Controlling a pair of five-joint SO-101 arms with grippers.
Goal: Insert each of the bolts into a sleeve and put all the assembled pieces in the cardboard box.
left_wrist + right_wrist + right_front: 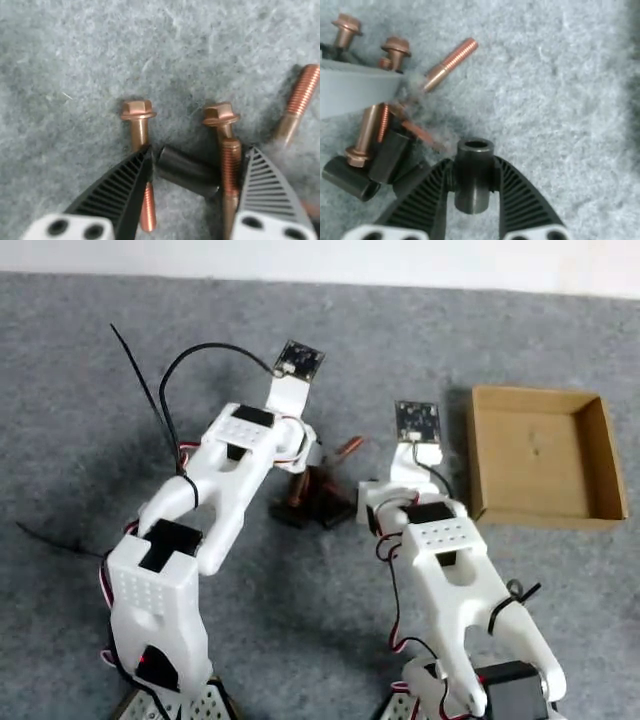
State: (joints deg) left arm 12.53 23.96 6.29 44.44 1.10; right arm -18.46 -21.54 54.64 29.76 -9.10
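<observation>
Copper-coloured bolts [451, 65] and black sleeves [347, 177] lie in a loose heap on the grey carpet [300, 340]. The left pincer [199, 152] hangs over that heap with its ribbed black fingers [125, 185] spread apart, gripping nothing. Between those fingers a lying sleeve [187, 171] rests on its side at a slant, one end just beside one fingertip. A hex-headed bolt [138, 114] lies ahead of the pincer, its shank running under that same finger and its tip showing nearer the wrist. By the opposite finger a second bolt [221, 116] lies with its head pointing away from the pincer. A threaded shank [231, 165] lies along it, close against the finger's inner side; whether it touches the finger I cannot tell. Beyond that finger's outer side a loose bolt [298, 97] lies at a slant. The right pincer [474, 167] is clamped on a held sleeve [475, 150], which stands between its fingertips with the open bore facing away from the wrist, apart from the heap that lies off to one side of this pincer. From above, the left arm [230, 480] leans over the heap, and the cardboard box [478, 455] sits on the carpet at the right arm's [450, 560] outer side, well apart from the heap.
</observation>
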